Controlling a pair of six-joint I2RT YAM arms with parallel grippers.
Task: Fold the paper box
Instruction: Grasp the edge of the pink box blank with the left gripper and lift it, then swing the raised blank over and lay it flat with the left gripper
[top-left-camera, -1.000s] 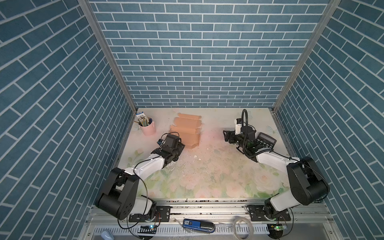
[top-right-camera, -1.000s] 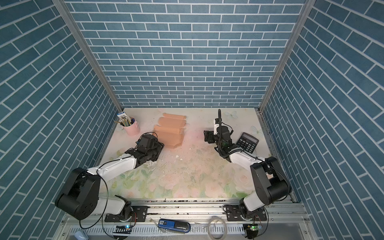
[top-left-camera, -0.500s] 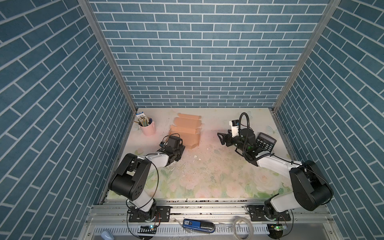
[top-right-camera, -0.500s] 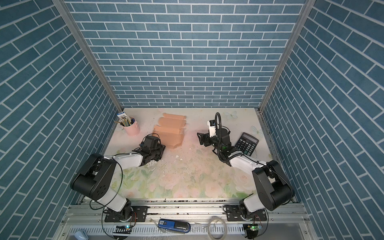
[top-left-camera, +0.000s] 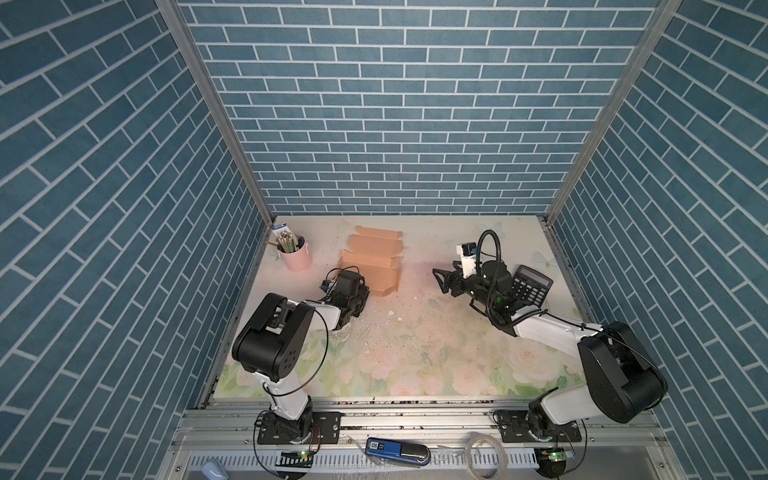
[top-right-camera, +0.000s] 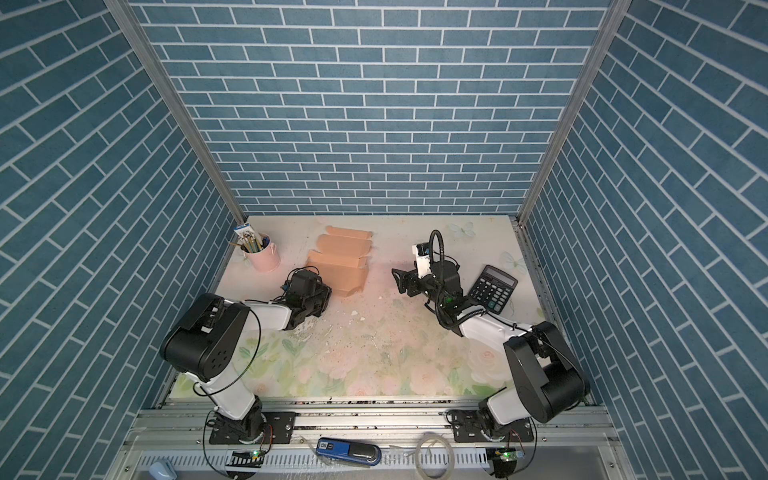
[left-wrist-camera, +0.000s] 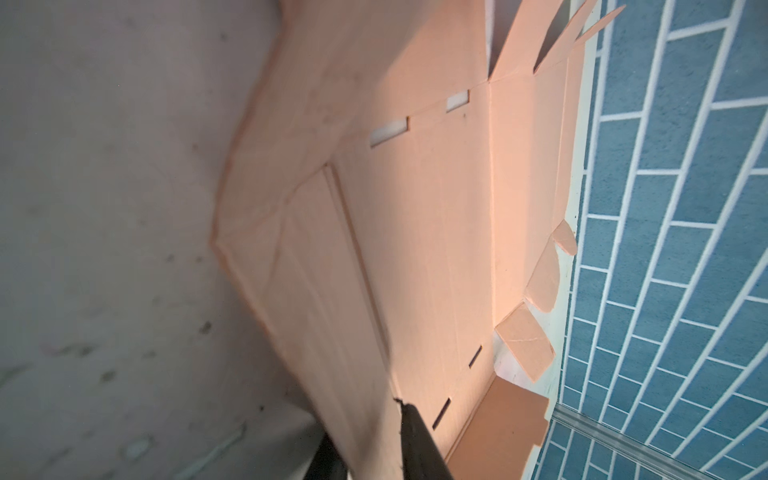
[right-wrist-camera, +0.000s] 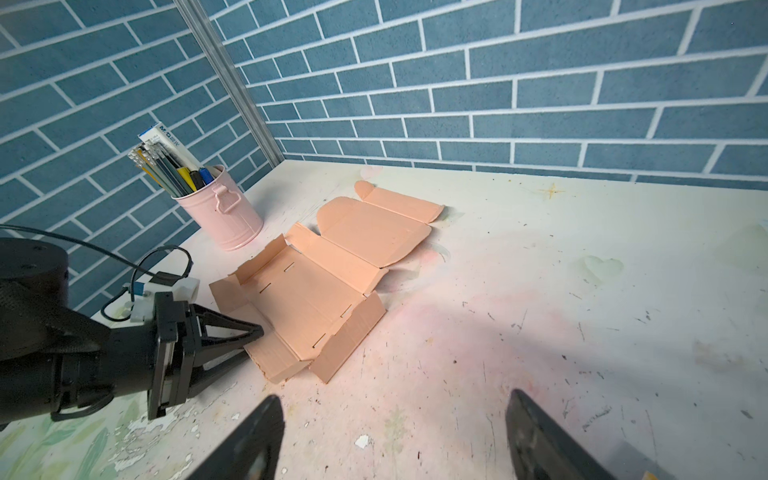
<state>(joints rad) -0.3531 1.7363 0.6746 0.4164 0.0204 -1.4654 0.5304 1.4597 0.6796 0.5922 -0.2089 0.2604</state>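
Two pincers sit nearest: the right pincer (right-wrist-camera: 395, 436), at 3 o'clock of the paper box (top-left-camera: 374, 266), hangs empty, jaws wide apart; the left pincer (right-wrist-camera: 254, 334) is closing on the box's near-left flap. The box lies on the bench (top-left-camera: 415, 357) around 11 o'clock from its middle. Only the side walls stand partly raised, so folding looks barely begun, lid untucked. Its long axis runs 6 to 12 o'clock, lid flaps toward 12.
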